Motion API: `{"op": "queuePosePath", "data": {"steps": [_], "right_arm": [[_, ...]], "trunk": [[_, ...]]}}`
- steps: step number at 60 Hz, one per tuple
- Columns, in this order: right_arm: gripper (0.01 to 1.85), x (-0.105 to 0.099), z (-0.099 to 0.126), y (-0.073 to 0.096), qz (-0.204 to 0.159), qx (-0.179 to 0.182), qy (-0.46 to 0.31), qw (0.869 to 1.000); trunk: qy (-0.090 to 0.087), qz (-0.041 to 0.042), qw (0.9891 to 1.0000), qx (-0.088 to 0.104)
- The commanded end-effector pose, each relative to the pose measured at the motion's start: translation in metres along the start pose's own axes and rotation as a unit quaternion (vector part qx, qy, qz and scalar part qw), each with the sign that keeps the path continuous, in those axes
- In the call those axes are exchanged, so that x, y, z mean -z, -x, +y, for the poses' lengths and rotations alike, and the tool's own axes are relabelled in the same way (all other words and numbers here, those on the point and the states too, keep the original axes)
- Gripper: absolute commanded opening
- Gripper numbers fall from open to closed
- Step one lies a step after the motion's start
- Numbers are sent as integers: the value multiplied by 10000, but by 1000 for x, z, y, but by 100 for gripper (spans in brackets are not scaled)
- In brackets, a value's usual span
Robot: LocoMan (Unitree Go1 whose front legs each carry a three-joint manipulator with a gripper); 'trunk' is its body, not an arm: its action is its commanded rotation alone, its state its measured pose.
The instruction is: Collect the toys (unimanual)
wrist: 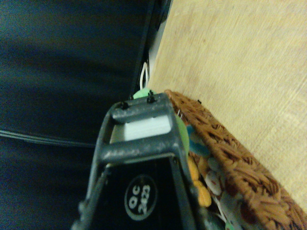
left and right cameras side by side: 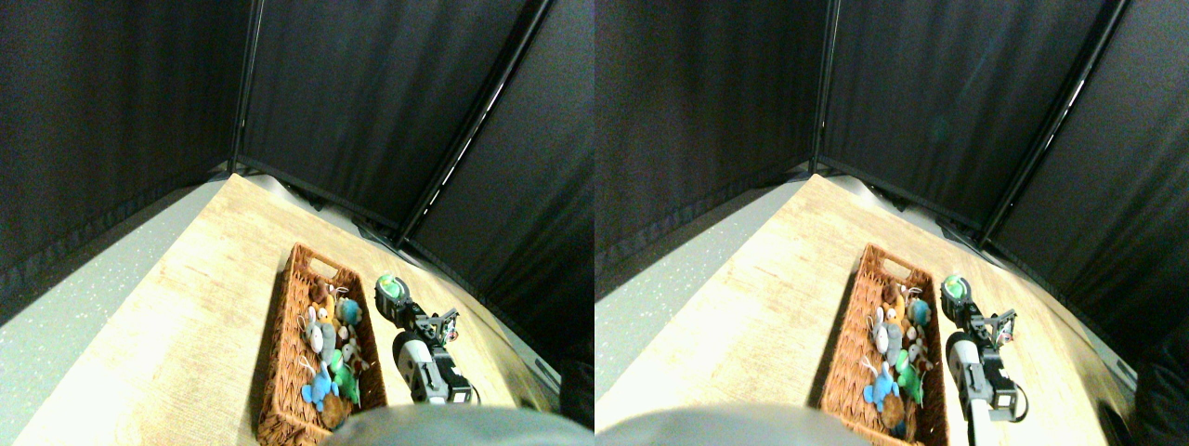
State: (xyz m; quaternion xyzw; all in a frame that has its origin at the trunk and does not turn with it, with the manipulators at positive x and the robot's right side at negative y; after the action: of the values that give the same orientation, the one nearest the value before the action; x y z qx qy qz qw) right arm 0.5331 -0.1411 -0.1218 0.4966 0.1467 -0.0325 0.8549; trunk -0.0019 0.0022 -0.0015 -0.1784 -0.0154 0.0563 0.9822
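Beside the right rim of the long wicker basket (left and right cameras side by side: 275, 358), my right gripper (left and right cameras side by side: 391, 291) is shut on a small green toy (left and right cameras side by side: 395, 287) and holds it just above the table. In the wrist view the green toy (wrist: 141, 94) pokes out past the dark jaw frame, its white string loop (wrist: 145, 76) hanging beyond it. Several toys lie in the basket: a grey one (left and right cameras side by side: 322, 336), a blue one (left and right cameras side by side: 320, 389), a green one (left and right cameras side by side: 343, 381) and a brown one (left and right cameras side by side: 334, 414). The wrist view shows the basket wall (wrist: 240, 163) close beside the jaw, with an orange toy (wrist: 202, 193) inside.
The basket lies lengthwise on a light wooden table (left and right cameras side by side: 186, 307). Black curtains (left and right cameras side by side: 372, 102) on dark poles close off the back and right, near the table's far edge. Grey speckled floor (left and right cameras side by side: 65, 307) lies to the left.
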Motion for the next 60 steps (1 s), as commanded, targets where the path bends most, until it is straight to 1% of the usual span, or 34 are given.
{"op": "queuePosePath", "data": {"steps": [1,4,8,10,16,20,23,27,28,29,36,39,45,49,52,53,54,56,57,58,60], "right_arm": [[16,4,10,0,101,-269,-251,9993],[15,9,12,0,225,-245,-363,9988],[15,14,13,-2,380,-314,-463,9977],[13,18,15,-2,446,-234,-658,9966],[12,25,19,0,538,-314,-411,9972],[13,31,21,0,537,-313,-391,9973],[13,36,21,-1,614,-345,-332,9970],[13,41,21,0,628,-339,-409,9966],[12,44,20,-1,720,-304,-621,9950],[12,45,20,-1,740,-289,-664,9946],[11,46,18,-2,711,-287,-465,9960],[11,46,17,-3,730,-291,-482,9957],[11,45,14,-3,619,-224,-658,9957],[11,44,12,-2,611,-249,-557,9963],[8,42,10,-1,580,-153,-589,9965],[10,42,10,-1,595,-127,-610,9963],[18,41,9,-1,643,-65,-665,9957],[43,39,6,-2,811,58,-844,9931],[50,38,6,-3,880,68,-904,9920],[50,38,6,-3,880,68,-904,9920],[81,36,4,-3,935,123,-806,9923]], "trunk": [[12,22,9998,-186],[29,21,9998,-196],[55,6,9997,-225],[68,-5,9997,-241],[108,-13,9995,-280],[130,-14,9995,-297],[145,-19,9994,-316],[158,-12,9993,-326],[164,-14,9993,-326],[167,-18,9993,-326],[178,-14,9993,-339],[172,-19,9993,-336],[142,-6,9994,-301],[127,-4,9995,-283],[109,-4,9996,-271],[108,-2,9996,-267],[106,5,9996,-263],[100,13,9996,-260],[89,12,9996,-254],[88,10,9997,-248],[85,12,9997,-242]]}}
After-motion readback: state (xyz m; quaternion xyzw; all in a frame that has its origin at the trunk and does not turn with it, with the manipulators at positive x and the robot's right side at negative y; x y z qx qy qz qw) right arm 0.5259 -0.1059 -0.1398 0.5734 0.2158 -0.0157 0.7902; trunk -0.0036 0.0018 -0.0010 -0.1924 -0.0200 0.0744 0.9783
